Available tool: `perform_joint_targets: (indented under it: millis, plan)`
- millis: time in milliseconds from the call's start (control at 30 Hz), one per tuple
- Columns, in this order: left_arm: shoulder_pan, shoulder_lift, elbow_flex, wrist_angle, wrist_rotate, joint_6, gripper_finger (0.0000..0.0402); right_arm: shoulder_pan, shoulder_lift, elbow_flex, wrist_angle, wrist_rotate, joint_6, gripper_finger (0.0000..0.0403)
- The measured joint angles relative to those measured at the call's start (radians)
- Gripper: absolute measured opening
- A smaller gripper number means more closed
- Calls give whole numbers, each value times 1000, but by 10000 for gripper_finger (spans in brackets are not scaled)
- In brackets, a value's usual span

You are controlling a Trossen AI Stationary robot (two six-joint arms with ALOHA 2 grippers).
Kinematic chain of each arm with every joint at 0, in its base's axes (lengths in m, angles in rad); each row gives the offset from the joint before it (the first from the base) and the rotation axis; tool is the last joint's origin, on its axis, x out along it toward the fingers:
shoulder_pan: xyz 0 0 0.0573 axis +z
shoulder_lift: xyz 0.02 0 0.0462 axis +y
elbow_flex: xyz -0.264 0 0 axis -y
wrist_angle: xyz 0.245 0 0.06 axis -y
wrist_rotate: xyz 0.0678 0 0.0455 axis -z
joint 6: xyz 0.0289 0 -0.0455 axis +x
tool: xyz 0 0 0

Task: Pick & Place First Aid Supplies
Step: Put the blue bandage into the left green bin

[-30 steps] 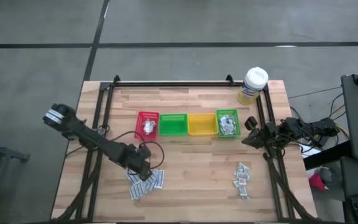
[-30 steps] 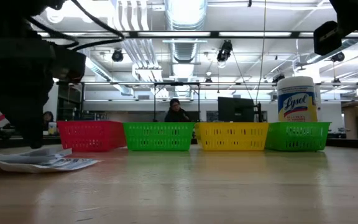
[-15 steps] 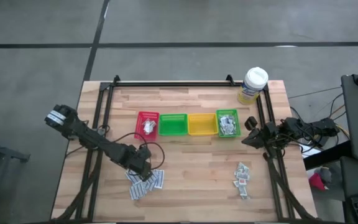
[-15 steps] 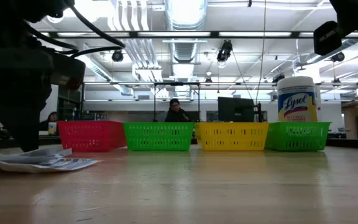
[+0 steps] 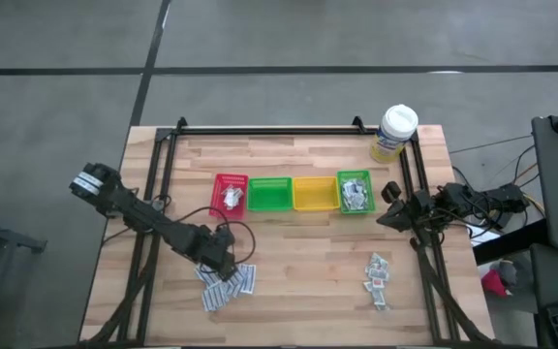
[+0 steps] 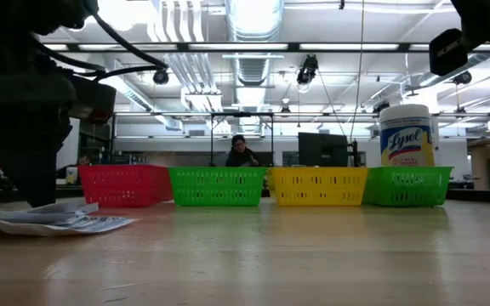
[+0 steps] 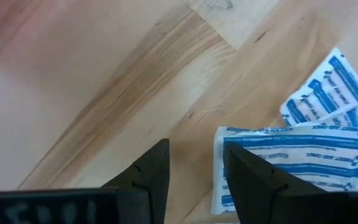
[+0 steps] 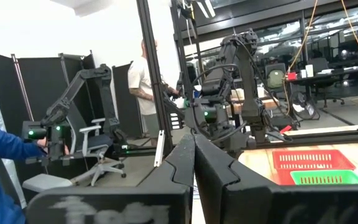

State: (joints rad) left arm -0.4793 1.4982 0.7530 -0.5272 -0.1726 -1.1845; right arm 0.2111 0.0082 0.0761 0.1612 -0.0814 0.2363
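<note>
On the left side of the table (image 5: 289, 257), the left gripper (image 5: 223, 267) hangs low over a pile of sachets (image 5: 229, 285). Its two fingers (image 7: 151, 177) are apart and hold nothing. In the left wrist view, bare wood shows in the gap between them. The nearest sachet (image 7: 291, 165) lies just off to one side, under the edge of one finger. So the gripper needs a small shift sideways toward the pile before it can close on anything. The sachet's long side seems to run across the gap, not along it.

The sachets are small, flat and white with blue stripes and tiny blue writing. They lie loose and overlap each other on the wood.

Past the pile, in the middle of the table, sit four bins in a row: red bin (image 5: 231, 193), green bin (image 5: 270, 194), yellow bin (image 5: 314, 193) and a second green bin (image 5: 356, 192).

Farther right lies a smaller pile (image 5: 379, 276) of packets. The right gripper (image 5: 387, 193) waits at the table's right edge with its fingers pressed together, empty.

The left arm is much nearer to the blue sachets.
</note>
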Motion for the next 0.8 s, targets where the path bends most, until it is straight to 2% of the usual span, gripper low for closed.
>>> perform_joint_targets:
  millis: [367,800]
  plan:
    - [0,-3,-40,55,-12,-19,142,0,0,0,0,0,0,8]
    - [3,-1,-40,-13,-32,-41,142,0,0,0,0,0,0,8]
